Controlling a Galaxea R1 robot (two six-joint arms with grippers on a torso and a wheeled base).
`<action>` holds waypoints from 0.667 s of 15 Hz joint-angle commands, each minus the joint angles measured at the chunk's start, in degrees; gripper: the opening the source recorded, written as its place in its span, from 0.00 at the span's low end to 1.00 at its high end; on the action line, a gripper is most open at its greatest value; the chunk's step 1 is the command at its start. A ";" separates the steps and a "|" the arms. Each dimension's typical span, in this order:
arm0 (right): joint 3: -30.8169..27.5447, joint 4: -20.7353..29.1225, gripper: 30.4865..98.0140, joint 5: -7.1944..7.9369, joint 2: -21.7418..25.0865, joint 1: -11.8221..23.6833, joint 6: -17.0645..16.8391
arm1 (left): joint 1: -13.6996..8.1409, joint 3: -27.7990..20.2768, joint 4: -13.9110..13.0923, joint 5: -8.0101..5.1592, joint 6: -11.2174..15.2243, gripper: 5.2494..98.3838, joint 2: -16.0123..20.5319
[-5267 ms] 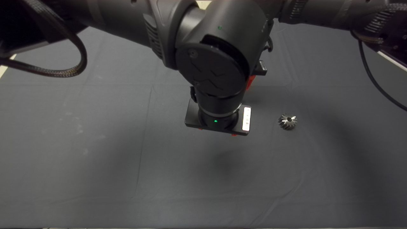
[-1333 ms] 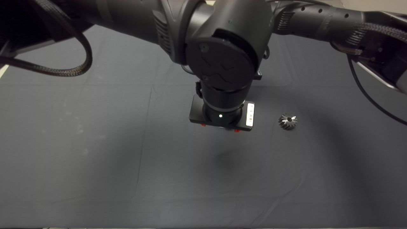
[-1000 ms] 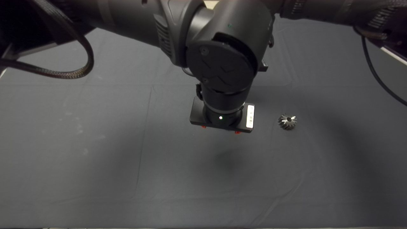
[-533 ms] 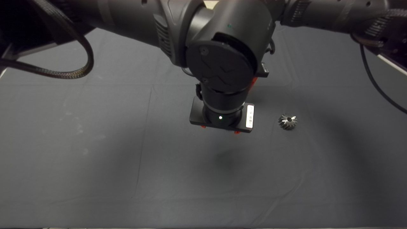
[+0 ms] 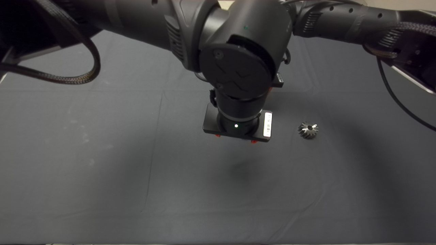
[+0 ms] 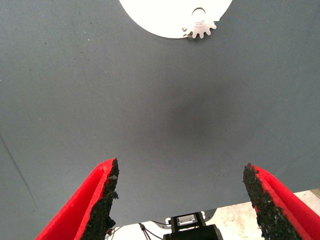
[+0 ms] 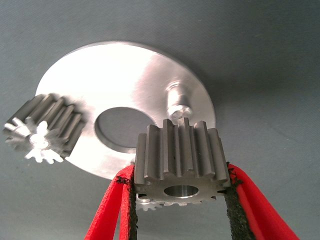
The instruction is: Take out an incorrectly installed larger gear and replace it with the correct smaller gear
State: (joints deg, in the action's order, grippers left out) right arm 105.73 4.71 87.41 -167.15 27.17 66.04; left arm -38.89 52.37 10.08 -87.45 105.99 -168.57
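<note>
The head camera looks down at a slant from above the arms onto the tabletop (image 5: 102, 163). Each wrist camera looks out past its own hand: the left from farther off, the right close in. Both share the metal disc (image 6: 165, 20) (image 7: 125, 85).

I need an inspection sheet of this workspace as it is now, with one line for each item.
Surface: dark mat, creased, with faint pale marks.
Job's things: larger gear lies loose on the mat; smaller gear is held over the round metal plate, close to its bare pin.
Clutter: a silvery small gear sits at the plate's edge.
Grippers: left gripper open, over bare mat; right gripper shut on the smaller gear.
Cables: braided cable loops by the left arm; thin cable hangs by the right arm.
Surroundings: pale floor beyond the mat's edge.
</note>
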 commanded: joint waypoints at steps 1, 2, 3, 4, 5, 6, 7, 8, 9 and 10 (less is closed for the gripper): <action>1.48 -1.98 0.07 4.27 -1.48 1.57 -0.39 | -0.67 -0.09 0.29 -3.43 -0.08 0.63 -0.23; 1.83 -2.21 0.07 4.35 -1.74 1.43 -0.84 | -0.67 -0.09 0.29 -3.49 -0.08 0.63 -0.23; 2.39 -2.80 0.07 4.26 -1.83 1.02 -1.52 | -0.67 -0.09 0.29 -3.42 -0.08 0.63 -0.17; 2.99 -3.03 0.07 4.26 -1.83 0.95 -1.97 | -0.67 -0.09 0.29 -3.44 -0.08 0.63 -0.23; 3.48 -3.12 0.07 4.26 -1.83 0.87 -2.31 | -0.67 -0.09 0.29 -3.51 -0.08 0.63 -0.23; 3.85 -3.21 0.07 4.26 -1.83 0.69 -2.40 | -0.67 -0.09 0.29 -3.51 -0.08 0.63 -0.23; 4.21 -3.21 0.07 4.26 -1.83 0.69 -2.58 | -0.67 -0.09 0.29 -3.42 -0.08 0.63 -0.23; 4.38 -3.21 0.07 4.26 -1.83 0.69 -2.76 | -0.67 -0.09 0.29 -3.42 -0.08 0.63 -0.23; 4.47 -3.21 0.07 4.26 -1.83 0.65 -2.76 | -0.67 -0.09 0.29 -3.42 -0.08 0.63 -0.23; 4.56 -3.21 0.07 4.35 -1.81 0.58 -2.84 | -0.67 -0.09 0.29 -3.42 -0.08 0.63 -0.23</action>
State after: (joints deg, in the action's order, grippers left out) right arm 109.62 3.07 87.43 -168.44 26.09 63.96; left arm -38.89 52.40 10.08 -87.43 105.98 -168.58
